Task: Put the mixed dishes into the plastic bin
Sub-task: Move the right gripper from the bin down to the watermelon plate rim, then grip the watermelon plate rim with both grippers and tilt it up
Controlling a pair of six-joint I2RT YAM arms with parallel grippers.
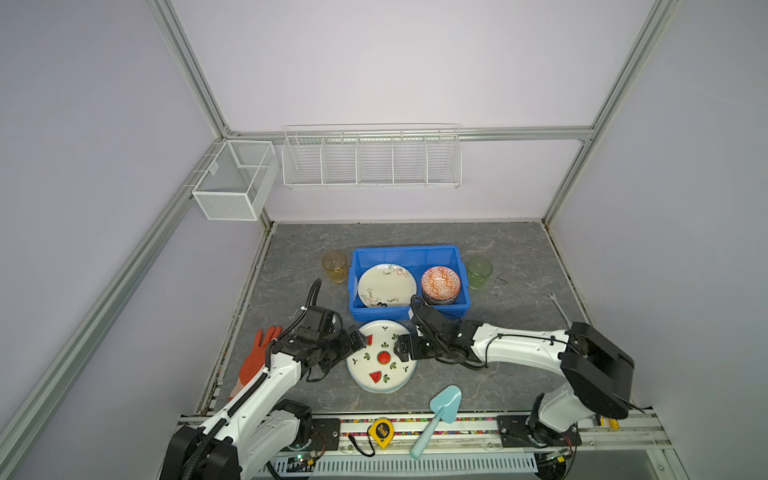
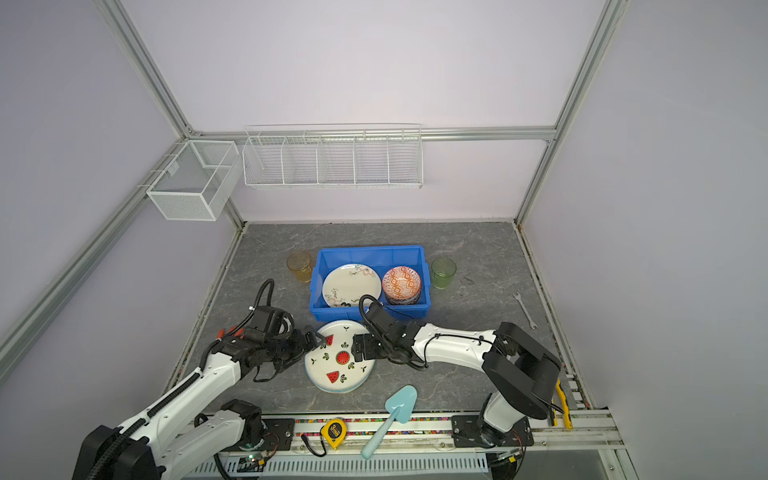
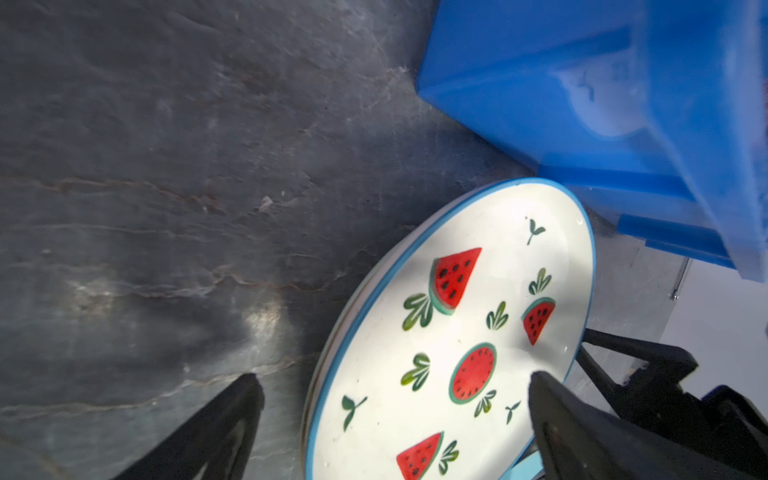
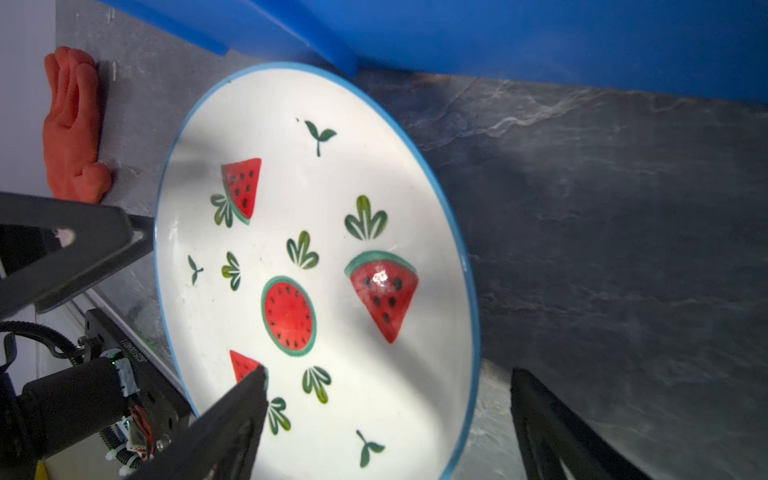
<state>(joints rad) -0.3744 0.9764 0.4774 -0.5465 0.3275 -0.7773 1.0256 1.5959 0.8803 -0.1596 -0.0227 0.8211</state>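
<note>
Though left wrist lacks it, right wrist shows glove (image 4: 72, 124) | plate (image 4: 316, 245) in both

The watermelon plate (image 4: 316, 199) looks like glossy glazed ceramic, the blue bin (image 4: 540, 37) smooth, faintly shiny plastic, and the table (image 3: 166, 166) matt, veined grey stone.

A numeral 3 was discerned on the face label of the yellow tape measure (image 1: 381, 433). White lettering on a black bracket (image 4: 139, 368) and script on the cream plate (image 1: 386, 286) could not be read.
</note>
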